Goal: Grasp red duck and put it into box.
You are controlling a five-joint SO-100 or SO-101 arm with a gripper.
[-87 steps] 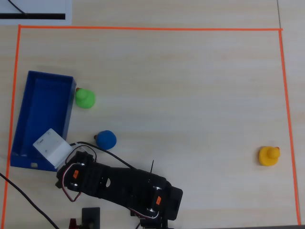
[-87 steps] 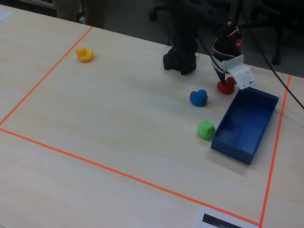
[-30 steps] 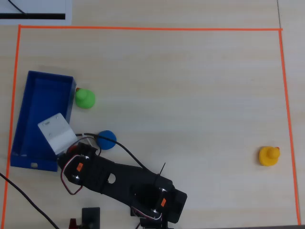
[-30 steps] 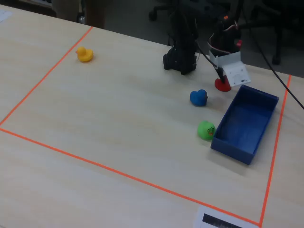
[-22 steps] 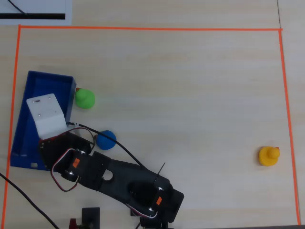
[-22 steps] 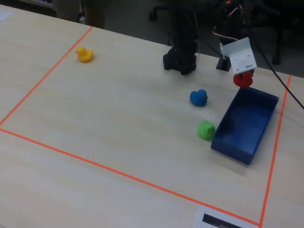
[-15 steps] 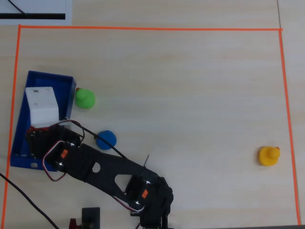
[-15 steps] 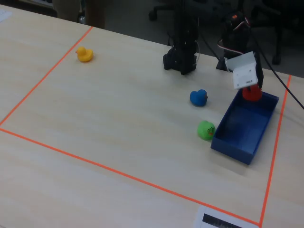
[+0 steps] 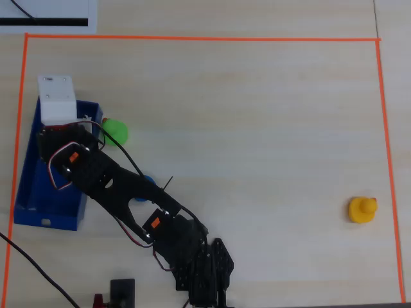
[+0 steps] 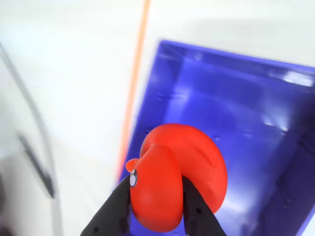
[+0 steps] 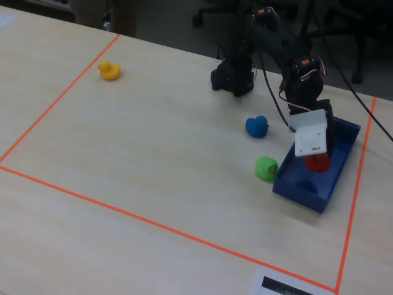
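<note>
My gripper (image 10: 156, 209) is shut on the red duck (image 10: 179, 182), its black fingers (image 10: 114, 209) pressing the duck from both sides. The duck hangs over the inside of the blue box (image 10: 236, 93). In the fixed view the red duck (image 11: 317, 163) shows just under the white wrist block, over the middle of the box (image 11: 341, 157), slightly above its floor. In the overhead view the arm covers the duck; the box (image 9: 29, 186) lies at the left edge of the marked area, with the gripper end over its upper half.
A green duck (image 9: 116, 131) sits just right of the box, a blue duck (image 11: 256, 126) beside the arm, a yellow duck (image 9: 362, 209) far right in the overhead view. Orange tape (image 9: 192, 38) outlines the work area. Cables trail from the arm.
</note>
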